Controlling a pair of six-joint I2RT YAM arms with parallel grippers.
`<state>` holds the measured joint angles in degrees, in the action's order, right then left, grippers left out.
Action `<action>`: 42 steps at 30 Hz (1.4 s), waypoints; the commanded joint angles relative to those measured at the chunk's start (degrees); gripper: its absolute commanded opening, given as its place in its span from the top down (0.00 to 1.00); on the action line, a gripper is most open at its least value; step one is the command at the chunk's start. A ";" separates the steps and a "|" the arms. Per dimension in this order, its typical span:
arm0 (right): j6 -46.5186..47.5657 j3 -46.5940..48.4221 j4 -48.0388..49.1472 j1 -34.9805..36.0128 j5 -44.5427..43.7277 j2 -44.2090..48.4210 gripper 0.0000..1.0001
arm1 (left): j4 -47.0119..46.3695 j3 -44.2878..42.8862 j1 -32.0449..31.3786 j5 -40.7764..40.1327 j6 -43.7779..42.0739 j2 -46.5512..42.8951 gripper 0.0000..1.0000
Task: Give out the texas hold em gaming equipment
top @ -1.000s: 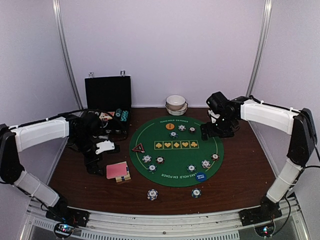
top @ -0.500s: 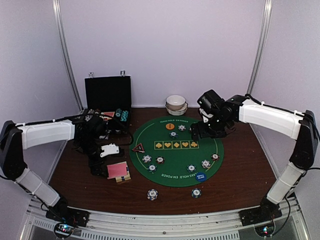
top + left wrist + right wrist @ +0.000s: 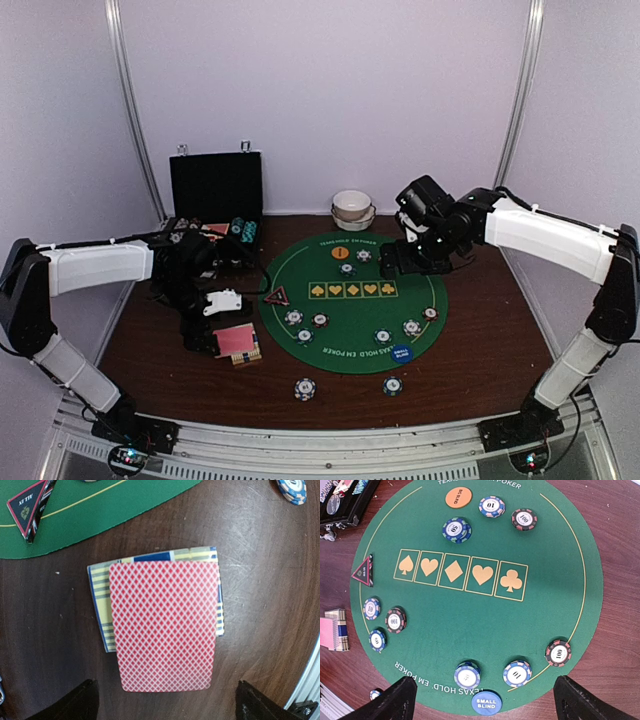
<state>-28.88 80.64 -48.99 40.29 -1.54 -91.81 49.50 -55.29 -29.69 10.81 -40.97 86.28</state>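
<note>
Left gripper [image 3: 165,700] hangs right over the pink-backed card stack [image 3: 164,625], fingers spread wide, nothing held. The stack lies toward the worktop's near-left corner, just off the green mat [image 3: 75,520], sitting askew on a blue-and-yellow striped pack [image 3: 101,605]. The smart play, I'd say: come down square, pinch across the long edges, and lift cards without dragging that striped pack along. Right gripper [image 3: 484,695] is wide open too, empty, above the mat's far side.

The pink-backed card deck [image 3: 164,630] lies on the brown wooden table [image 3: 480,350], left of the round green felt mat [image 3: 352,310]; the black hinged case [image 3: 215,188] stands behind it.
</note>
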 commanded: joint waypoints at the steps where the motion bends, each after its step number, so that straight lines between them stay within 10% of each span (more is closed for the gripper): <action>1: -0.65 -0.31 0.21 0.57 -0.27 2.52 0.00 | -0.98 0.12 -0.45 2.12 -2.12 1.01 0.03; 42: -0.21 -0.75 0.08 1.98 1.38 3.26 0.00 | -6.77 -0.22 -0.85 1.08 -1.40 9.15 0.03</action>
<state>-28.91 80.23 -49.04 42.04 -0.03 -89.89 46.17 -55.72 -30.13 11.55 -42.48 94.41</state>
